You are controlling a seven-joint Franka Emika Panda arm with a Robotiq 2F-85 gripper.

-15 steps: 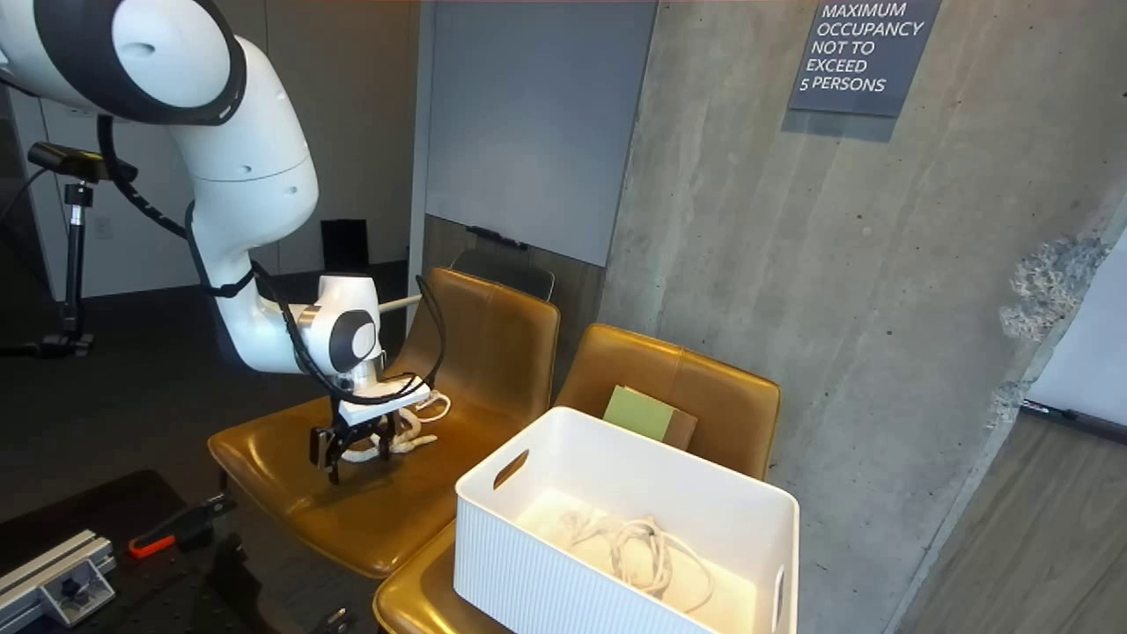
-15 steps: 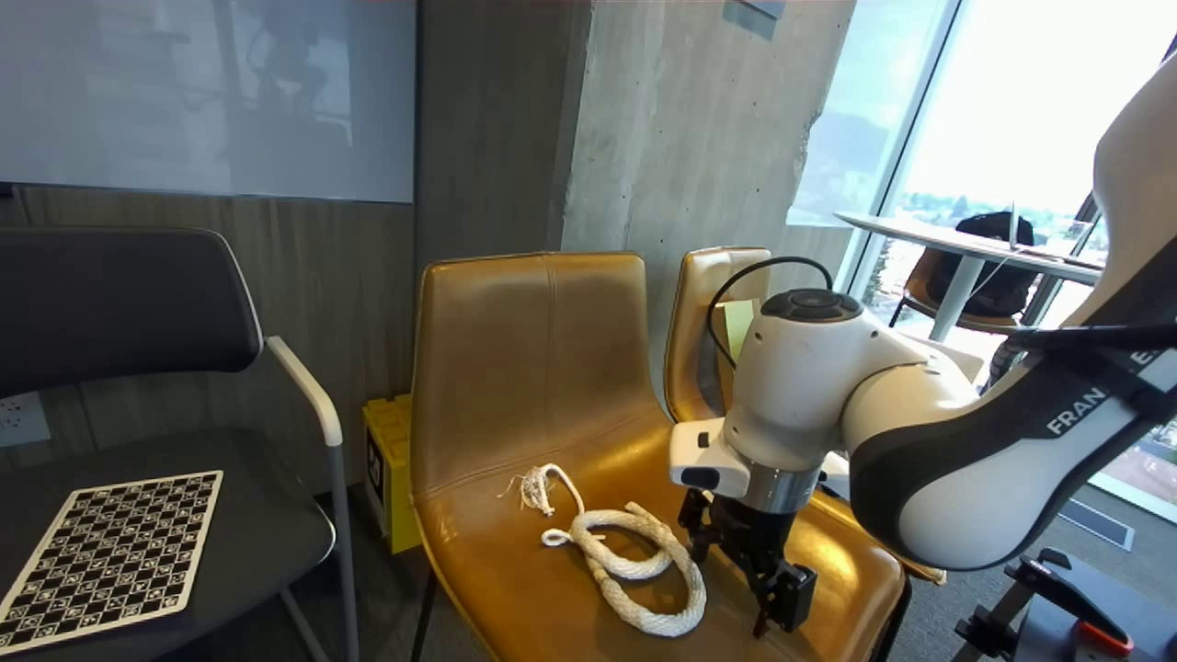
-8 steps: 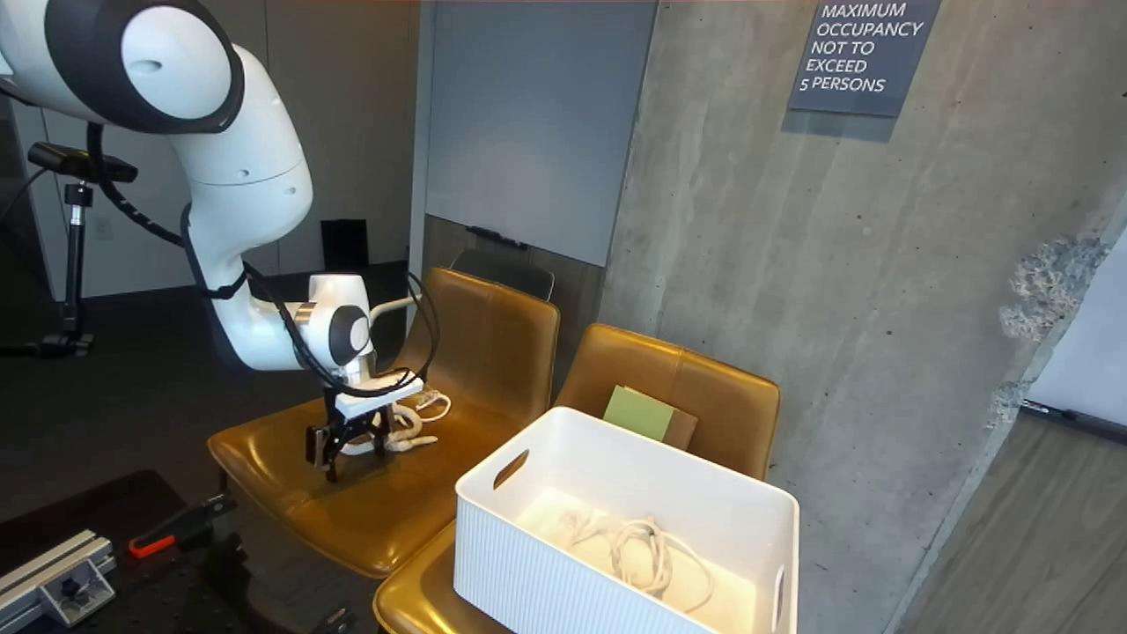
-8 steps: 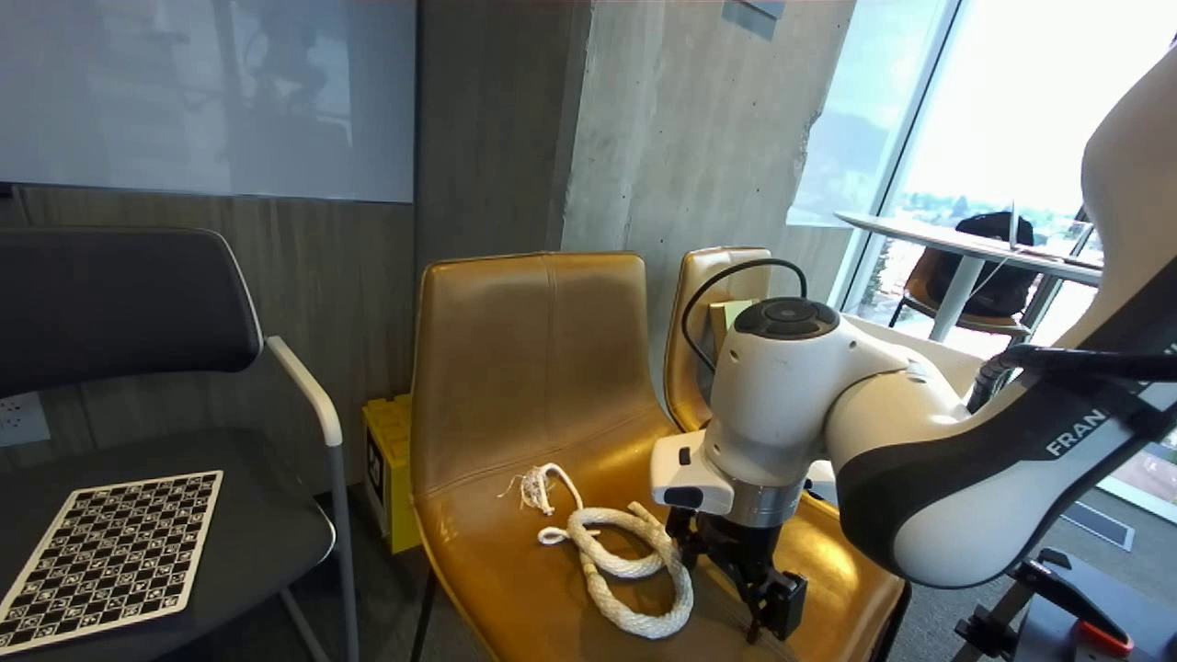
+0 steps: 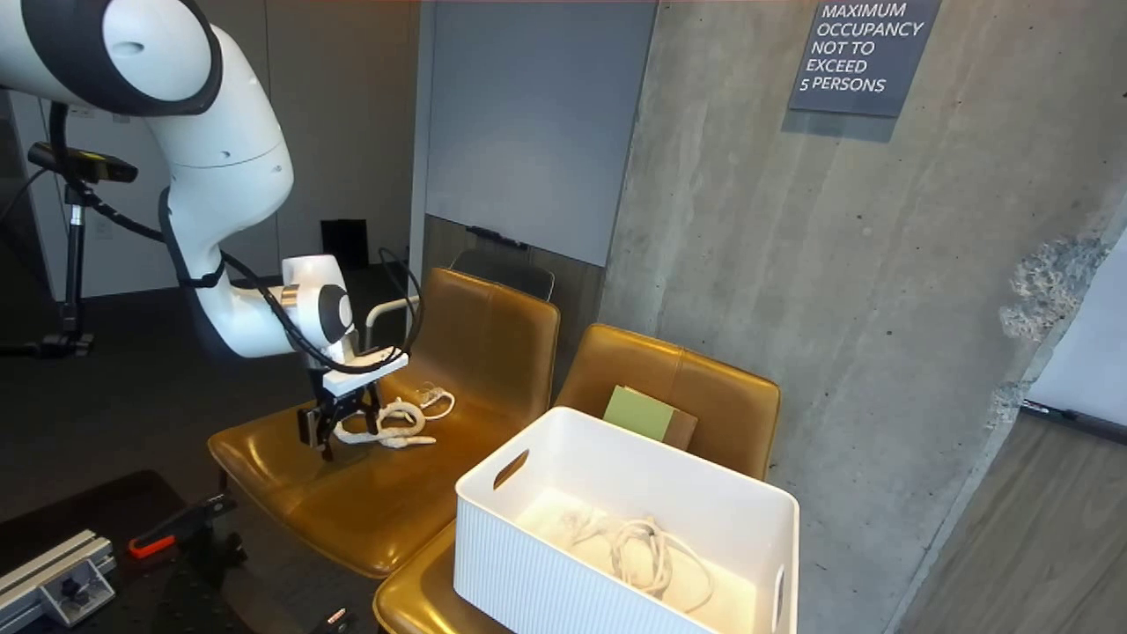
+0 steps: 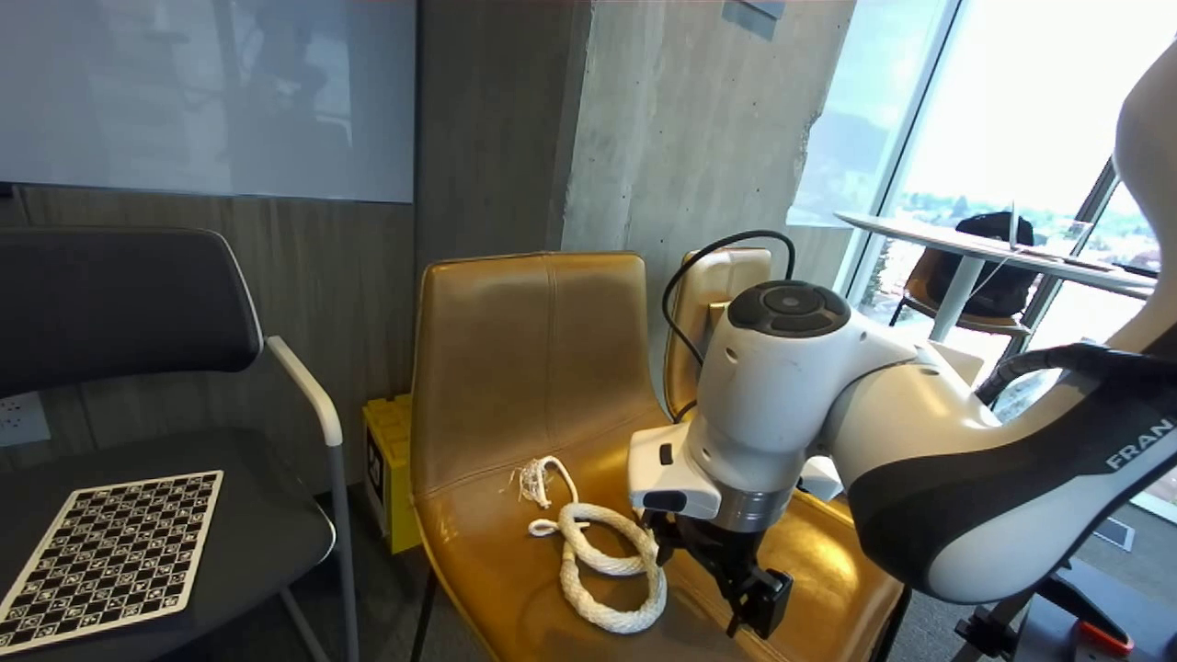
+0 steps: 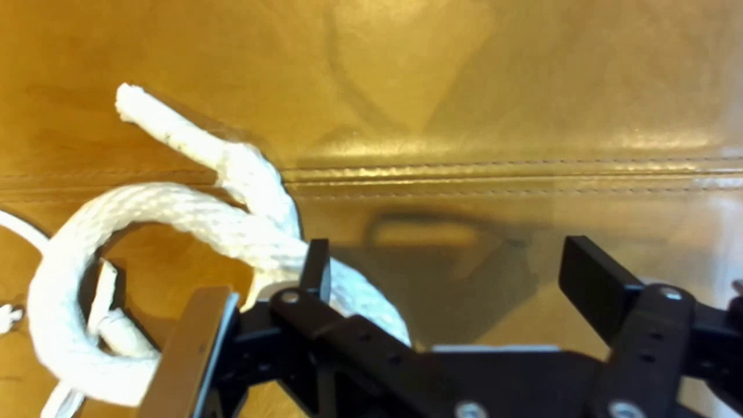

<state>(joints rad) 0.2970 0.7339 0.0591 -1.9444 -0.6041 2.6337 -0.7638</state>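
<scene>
A: Your hand (image 7: 448, 261) is spread wide and grips nothing. Your thick white braided rope (image 7: 215, 220) lies loosely coiled on the seat of the tan leather chair (image 6: 538, 368), just beside your hand.

B: What might trip you up?

A: One fingertip (image 7: 313, 267) overlaps the coil in the wrist view; you cannot tell whether it touches. Lower it there and you could pin the rope against the seat. Close off-centre and you may catch only the outer edge, which would likely slip. The crossing turns and frayed tail could tangle, loose as they lie. Your looping black cable (image 6: 665, 302) could also snag on a backrest if you swing wide.

B: And what can you read?

A: The wall sign (image 5: 858, 53) tells you "MAXIMUM OCCUPANCY NOT TO EXCEED 5 PERSONS". On your arm (image 6: 919, 405) you get "FRAN", the rest cut off. The yellow box (image 6: 400, 478) beside the chair bears a black label that you cannot make out.
</scene>
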